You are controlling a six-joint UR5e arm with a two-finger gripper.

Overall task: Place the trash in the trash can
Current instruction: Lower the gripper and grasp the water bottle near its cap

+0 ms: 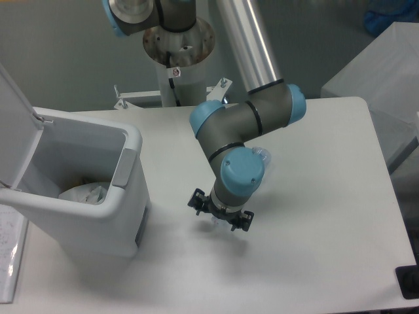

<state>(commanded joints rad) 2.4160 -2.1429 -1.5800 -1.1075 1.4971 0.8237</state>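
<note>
The trash can [98, 216] sits on the left part of the white table [314, 248]. Its lid [16, 124] stands open, tipped up at the far left. Inside the can, low down, lies the white plastic bag [84, 193]. It looks crumpled, and it rests near the can's right wall.

The robot arm [245, 124] reaches down over the middle of the table. Its blue end cap faces the camera. The gripper [220, 218] hangs under the arm's wrist, pointing down at the table. Its fingers show on both sides below the wrist, and they are wide apart. It holds nothing.

The bottle [263, 156] is mostly hidden behind the arm. Only a small clear, bluish bit shows, peeking out just beside the blue cap. From the gripper, that bit is at about 1 o'clock, close by. The arm covers the rest of it, so I cannot tell how it lies.

The bag in the can is at about 9 o'clock from the gripper, well apart from it. The can's grey front panel [124, 168] faces the arm.
</note>
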